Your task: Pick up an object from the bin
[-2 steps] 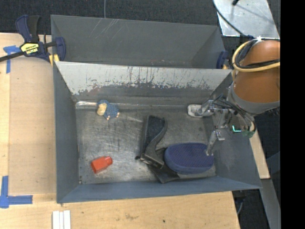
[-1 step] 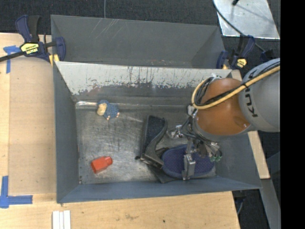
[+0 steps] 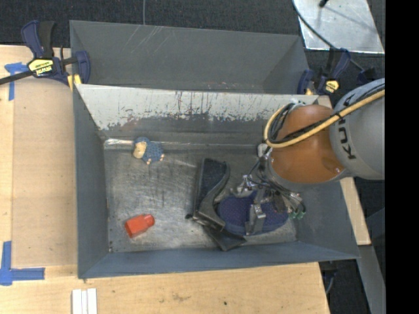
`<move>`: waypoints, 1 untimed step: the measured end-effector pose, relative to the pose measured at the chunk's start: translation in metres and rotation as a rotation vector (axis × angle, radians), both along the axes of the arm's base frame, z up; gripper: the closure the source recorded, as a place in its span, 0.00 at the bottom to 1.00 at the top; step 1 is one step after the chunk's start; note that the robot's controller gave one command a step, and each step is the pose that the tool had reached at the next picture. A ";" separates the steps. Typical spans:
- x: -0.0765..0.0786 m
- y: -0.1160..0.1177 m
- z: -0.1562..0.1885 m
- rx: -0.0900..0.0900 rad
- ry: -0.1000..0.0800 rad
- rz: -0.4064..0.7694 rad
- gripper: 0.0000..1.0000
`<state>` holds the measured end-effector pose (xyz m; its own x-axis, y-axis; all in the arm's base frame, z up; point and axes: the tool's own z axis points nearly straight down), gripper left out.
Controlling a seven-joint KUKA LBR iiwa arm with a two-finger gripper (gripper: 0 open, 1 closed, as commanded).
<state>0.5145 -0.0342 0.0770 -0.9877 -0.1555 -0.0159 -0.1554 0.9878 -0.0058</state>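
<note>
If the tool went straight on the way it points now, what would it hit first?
Most likely the dark blue rounded fabric piece directly under the tool. How far above it the tool stands is unclear.

Views: one.
Position: above grey metal bin (image 3: 190, 106), offset toward bin's near side.
Facing: downward, tilted toward far wall. Far wall shows broad inner face; near wall foreshortened to narrow band; left and right walls both show sloping inner faces.
Range: medium. Whole bin in frame, rim to rim, with margin of surroundings at left, top and bottom.
Framing: bin floor near centre, slightly low.
Arm (image 3: 314, 149) enters from frame right, overlapping bin's right wall.
</note>
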 end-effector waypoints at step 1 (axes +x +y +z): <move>0.014 -0.030 0.178 -0.001 0.004 0.170 1.00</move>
